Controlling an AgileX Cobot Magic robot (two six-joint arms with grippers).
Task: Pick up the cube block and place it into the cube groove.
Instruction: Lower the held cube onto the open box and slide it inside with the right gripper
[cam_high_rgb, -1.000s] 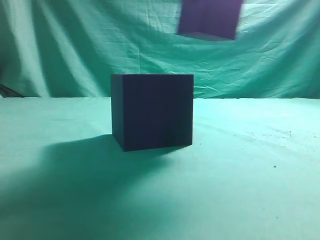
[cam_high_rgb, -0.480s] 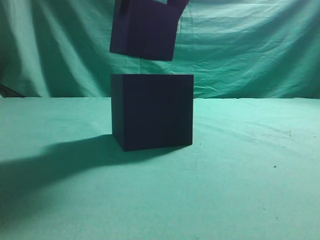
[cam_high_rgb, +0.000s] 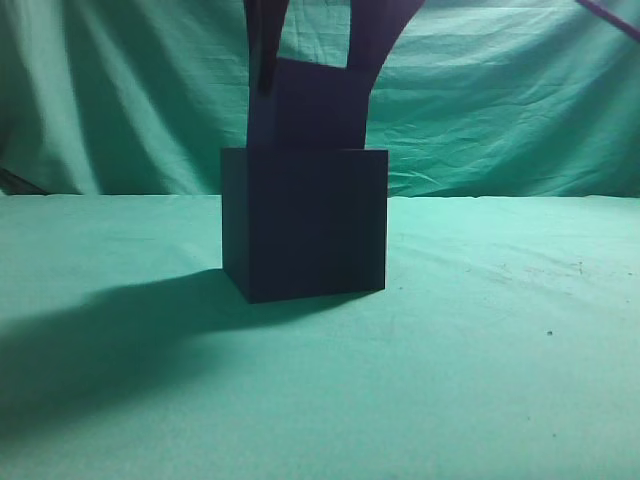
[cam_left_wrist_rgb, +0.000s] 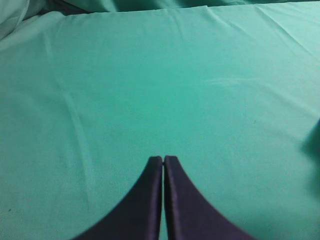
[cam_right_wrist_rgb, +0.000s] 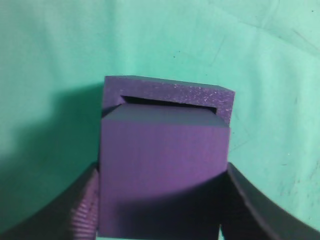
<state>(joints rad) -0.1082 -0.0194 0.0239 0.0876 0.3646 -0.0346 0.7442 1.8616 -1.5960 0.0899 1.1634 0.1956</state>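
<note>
Pick-up is done: the right gripper (cam_high_rgb: 310, 45) clamps the small purple cube (cam_high_rgb: 308, 105) between its two fingers (cam_right_wrist_rgb: 85, 210); the cube's lower part sits at or just inside the open top of the dark box (cam_high_rgb: 305, 225), a slit of cavity showing beyond its far edge in the right wrist view. Judged remaining: lower fully, let go, withdraw; left gripper (cam_left_wrist_rgb: 163, 162) is clenched on nothing, over bare green cloth (cam_left_wrist_rgb: 150, 75).

A green cloth (cam_high_rgb: 500, 340) covers the table, faintly creased and speckled on the right; a wrinkled green backdrop (cam_high_rgb: 500, 100) hangs at the far side.
</note>
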